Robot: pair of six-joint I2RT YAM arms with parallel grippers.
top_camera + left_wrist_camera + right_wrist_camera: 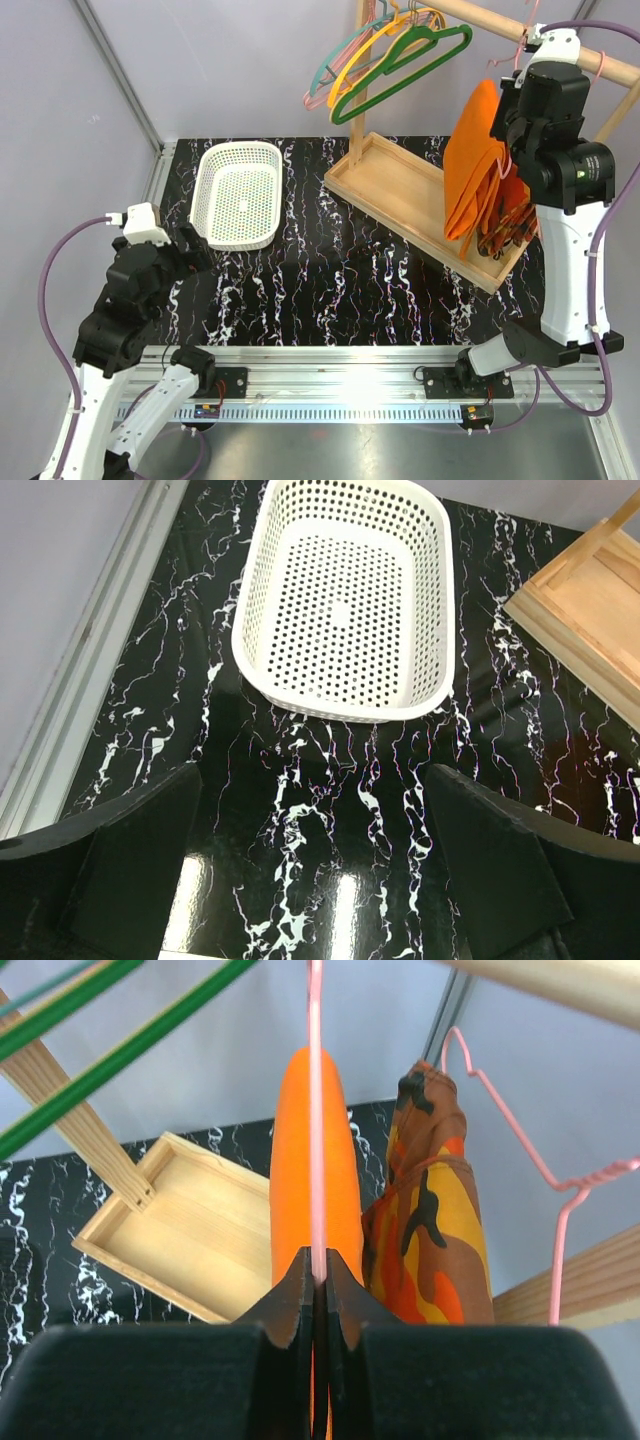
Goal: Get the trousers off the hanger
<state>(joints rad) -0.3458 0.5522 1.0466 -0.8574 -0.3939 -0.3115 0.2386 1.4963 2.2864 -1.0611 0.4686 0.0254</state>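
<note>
From above there are two arms, one basket and one wooden rack. The left arm (130, 300) sits low at the near left corner of the bench (330, 300). The right arm (565, 200) reaches up to the right end of the rack's rail (480, 15). One pair of trousers (478, 160) hangs from that rail over the right end of the rack's tray (400, 190), with one patterned garment (510, 205) just behind it. Spare hangers bunch at the rail's left end: one green (405, 70), one yellow (375, 50), and thinner ones too tangled to count. The white basket (238, 195) lies at the far left, with a broad strip of bench between it and the tray.

In the left wrist view, the left hand (312, 775) is released, its two fingers spread wide over the bench, just short of the basket's near rim.

In the right wrist view, the right hand (316, 1270) is clenched on the thin pink wire of the hanger (316, 1110), and the trousers drape straight behind it. A second pink wire hanger (520, 1150) carries the patterned garment just to the right, close beside the trousers.
</note>
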